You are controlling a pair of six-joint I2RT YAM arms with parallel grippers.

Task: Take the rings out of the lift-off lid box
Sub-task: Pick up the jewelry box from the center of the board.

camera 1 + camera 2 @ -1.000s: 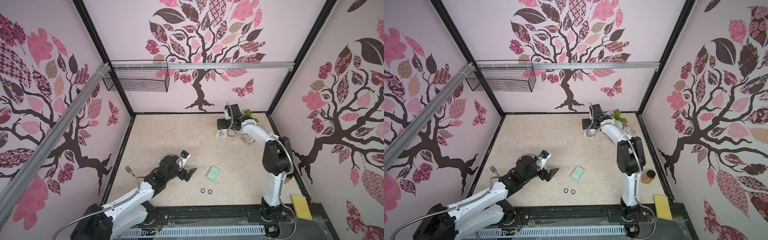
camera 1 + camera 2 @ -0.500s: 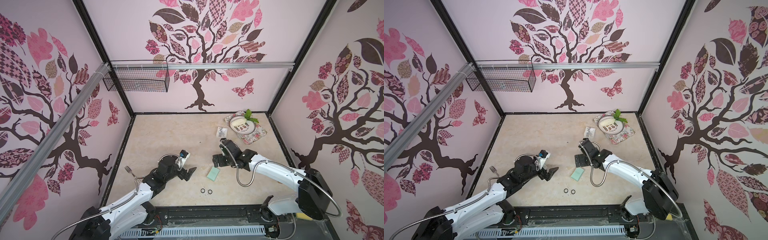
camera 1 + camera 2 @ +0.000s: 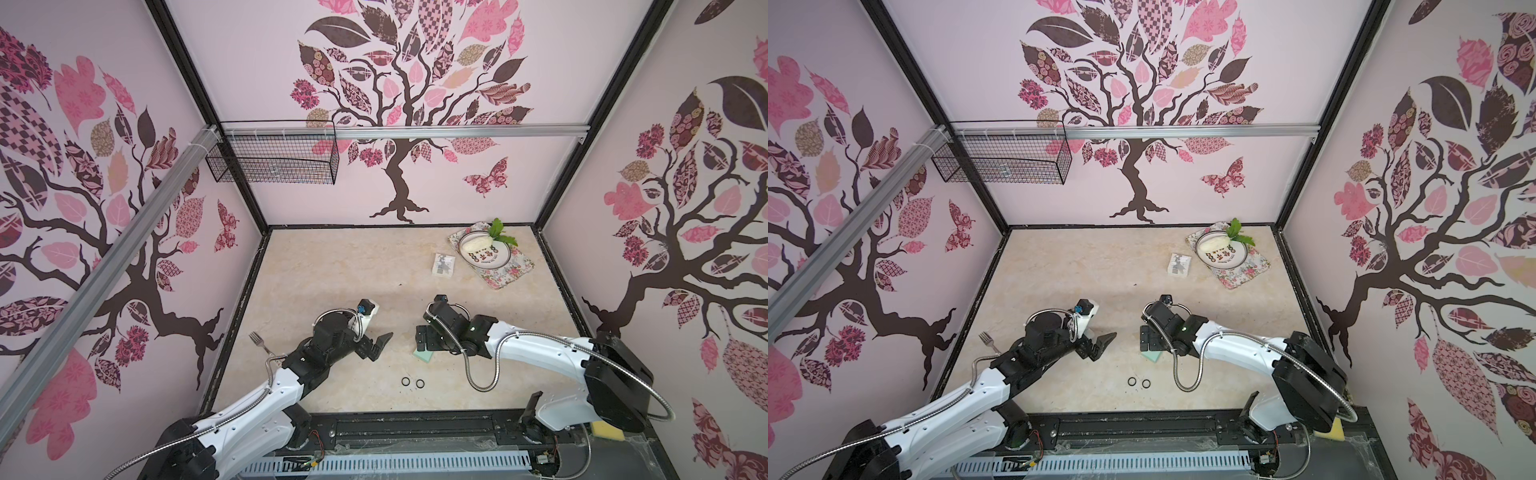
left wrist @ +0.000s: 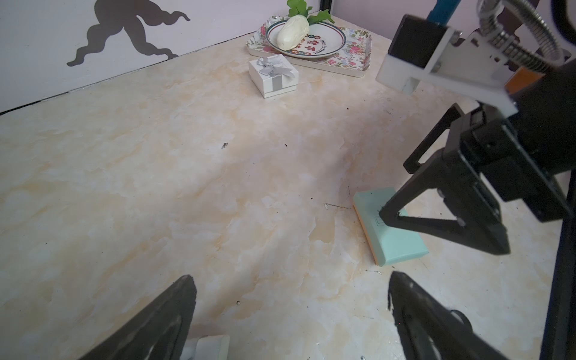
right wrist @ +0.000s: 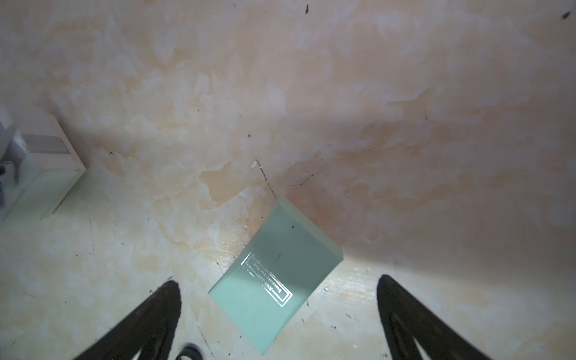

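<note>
Only two black rings (image 3: 405,381) show, lying on the table (image 3: 332,270) just beside the mint box (image 3: 424,356), on its robot side. The right gripper (image 5: 278,280) hovers spread wide over that box, and the left gripper (image 3: 381,347) waits nearby, also spread. A skewed descent could shove the light box into the rings.

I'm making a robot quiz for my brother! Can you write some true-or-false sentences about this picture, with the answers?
Two black rings lie on the table. True.
The right gripper grips the green box. False: its jaws are open over the box.
The white gift box sits on the floral tray. False: it stands on the table beside the tray.
The left gripper is open and empty. True.
</note>
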